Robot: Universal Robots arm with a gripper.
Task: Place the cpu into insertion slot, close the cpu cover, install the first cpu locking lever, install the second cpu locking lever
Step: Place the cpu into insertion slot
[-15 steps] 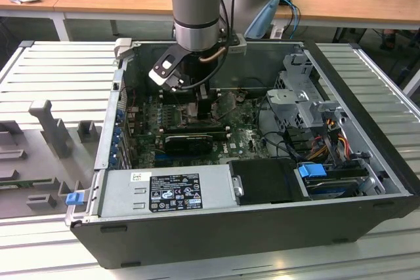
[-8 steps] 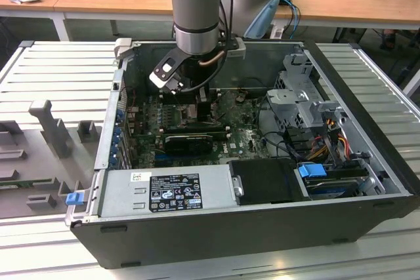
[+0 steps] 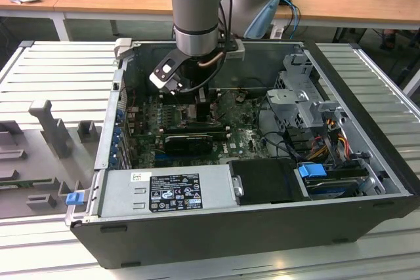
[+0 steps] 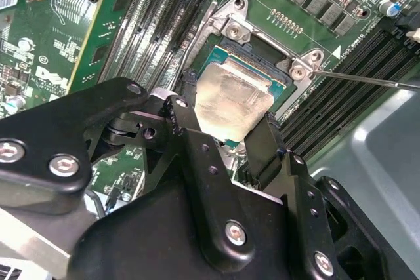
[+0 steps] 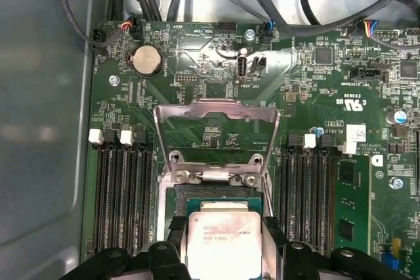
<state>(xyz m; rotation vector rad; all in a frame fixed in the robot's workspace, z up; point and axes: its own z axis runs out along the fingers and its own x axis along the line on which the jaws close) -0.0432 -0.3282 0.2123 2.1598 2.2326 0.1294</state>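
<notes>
My gripper (image 4: 230,104) is shut on the cpu (image 4: 237,90), a pale metal square held by its two opposite edges between the black fingers (image 4: 262,142). The chip is level over the insertion slot (image 4: 259,50), whose dark bed and silvery rim show past its far edge; I cannot tell whether it rests in the slot. In the first wrist view the cpu (image 5: 223,240) sits between the fingers (image 5: 272,231) over the slot (image 5: 213,198), and the cpu cover (image 5: 216,111) stands swung open behind it. A thin metal lever rod (image 4: 367,79) lies beside the socket. In the exterior view the gripper (image 3: 199,100) reaches down into the case.
Rows of memory slots (image 5: 121,195) flank the socket on both sides. A long black card (image 3: 190,141) lies near the arm, a power supply (image 3: 167,191) along the case's near wall, and a drive cage with cables (image 3: 308,100) at the exterior view's right.
</notes>
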